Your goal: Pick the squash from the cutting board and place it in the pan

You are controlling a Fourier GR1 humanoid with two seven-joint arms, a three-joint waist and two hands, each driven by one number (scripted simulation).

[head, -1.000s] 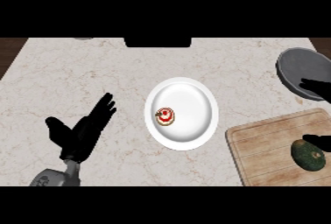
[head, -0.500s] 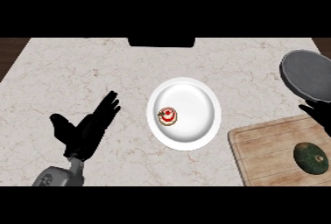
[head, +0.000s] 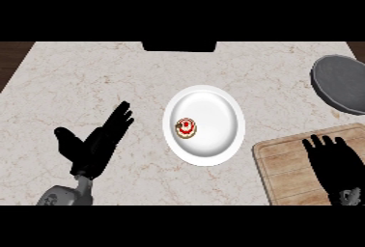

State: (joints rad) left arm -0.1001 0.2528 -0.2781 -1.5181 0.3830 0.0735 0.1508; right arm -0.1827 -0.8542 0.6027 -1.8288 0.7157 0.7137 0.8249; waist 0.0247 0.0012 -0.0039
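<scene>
The wooden cutting board [head: 285, 166] lies at the lower right. My right hand [head: 339, 164] hovers flat over it, open with straight spread fingers, and covers the spot where the dark green squash lay. The squash itself is hidden. The grey pan [head: 345, 82] sits at the right edge, beyond the board. My left hand [head: 96, 142] rests open at the lower left, fingers up and holding nothing.
A white plate [head: 228, 106] stands mid-counter between the hands, with a small red and white item [head: 186, 128] on it. A black object [head: 178, 46] sits at the counter's far edge. Dark floor shows past the counter's left corner.
My right hand has moved from near the pan down over the cutting board and now covers the squash. The left hand has stayed in place.
</scene>
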